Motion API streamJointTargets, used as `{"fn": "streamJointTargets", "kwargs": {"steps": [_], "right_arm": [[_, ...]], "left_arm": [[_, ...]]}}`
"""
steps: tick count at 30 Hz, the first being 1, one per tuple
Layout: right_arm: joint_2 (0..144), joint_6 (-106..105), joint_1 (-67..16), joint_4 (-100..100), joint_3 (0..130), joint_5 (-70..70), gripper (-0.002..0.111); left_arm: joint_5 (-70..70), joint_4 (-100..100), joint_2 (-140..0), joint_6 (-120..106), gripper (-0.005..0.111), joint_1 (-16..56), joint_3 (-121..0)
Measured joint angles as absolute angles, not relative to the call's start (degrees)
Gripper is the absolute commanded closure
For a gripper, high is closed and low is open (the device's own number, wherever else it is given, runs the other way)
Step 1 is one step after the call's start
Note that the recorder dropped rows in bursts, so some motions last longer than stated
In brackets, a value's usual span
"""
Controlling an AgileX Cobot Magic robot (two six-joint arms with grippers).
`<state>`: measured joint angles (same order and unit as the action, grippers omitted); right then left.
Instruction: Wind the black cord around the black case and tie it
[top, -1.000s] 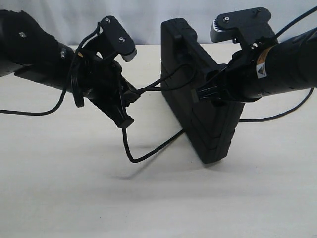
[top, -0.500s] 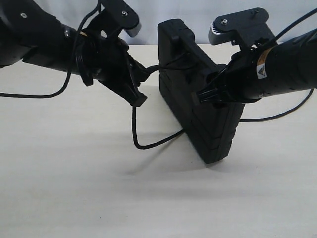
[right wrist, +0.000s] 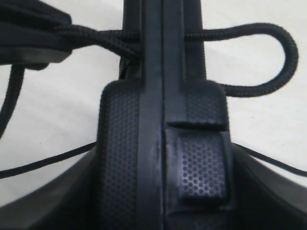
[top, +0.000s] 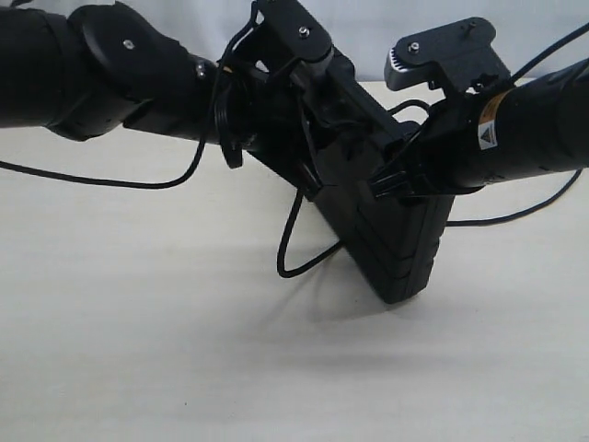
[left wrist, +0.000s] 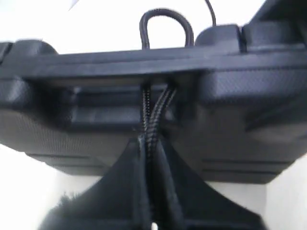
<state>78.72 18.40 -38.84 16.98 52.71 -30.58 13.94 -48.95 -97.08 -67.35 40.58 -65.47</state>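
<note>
I hold the black case (top: 396,249) upright, clamped in the right gripper (top: 394,180), so the left gripper (left wrist: 151,158), pinching the black cord (left wrist: 152,120), can lead it around.

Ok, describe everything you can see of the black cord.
The black cord is thin, matte and braided. Two strands are pinched in the shut left pincer and run from it into the handle slot of the black case; a small loop sticks out past the case's far edge. In the exterior view a slack bight hangs down, stays clear of the table, and curves back to the case. Its ends are hidden.
</note>
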Motion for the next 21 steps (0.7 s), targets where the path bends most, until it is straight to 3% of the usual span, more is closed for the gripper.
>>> {"fn": "streamJointTargets", "kwargs": {"steps": [21], "right_arm": [[78.6, 17.3, -38.8, 16.4, 52.7, -30.8, 0.103]], "left_arm": [[8.8, -51.0, -102.4, -67.6, 0.107, 40.8, -68.9]]}}
